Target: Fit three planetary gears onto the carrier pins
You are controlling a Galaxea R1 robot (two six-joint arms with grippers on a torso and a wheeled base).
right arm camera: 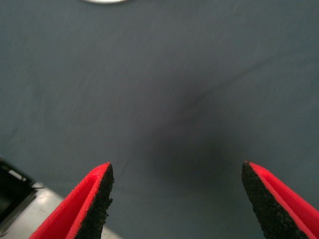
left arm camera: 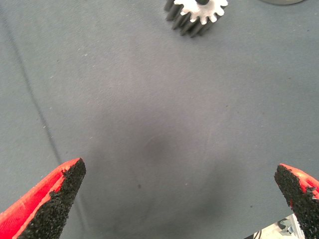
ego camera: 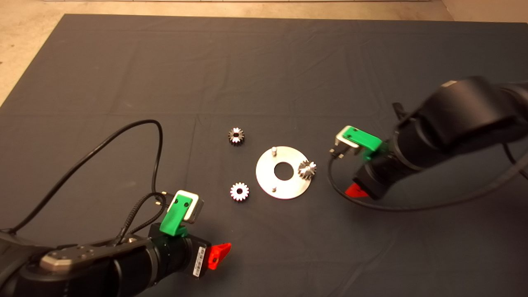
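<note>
In the middle of the dark mat (ego camera: 264,70) lies the flat shiny round metal plate (ego camera: 277,187). One small shiny steel gear (ego camera: 307,169) sits on its right pin; two silver pins (ego camera: 273,150) stand bare. Two more gears (ego camera: 236,135) wait left of it. The left wrist view shows the left gripper (left arm camera: 179,199) wide open, empty, near one gear (left arm camera: 195,15). It probably grabs that next. The right gripper (right arm camera: 177,199) is wide open and empty too.

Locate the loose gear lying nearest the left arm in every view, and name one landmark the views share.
Head view: the nearest loose gear lies on the mat, just left of the carrier plate, ahead of the left pincer.
Left wrist view: the same gear sits at the far edge, beyond the open fingers.
Right wrist view: not in it.
Shared landmark: the carrier plate's rim.
</note>
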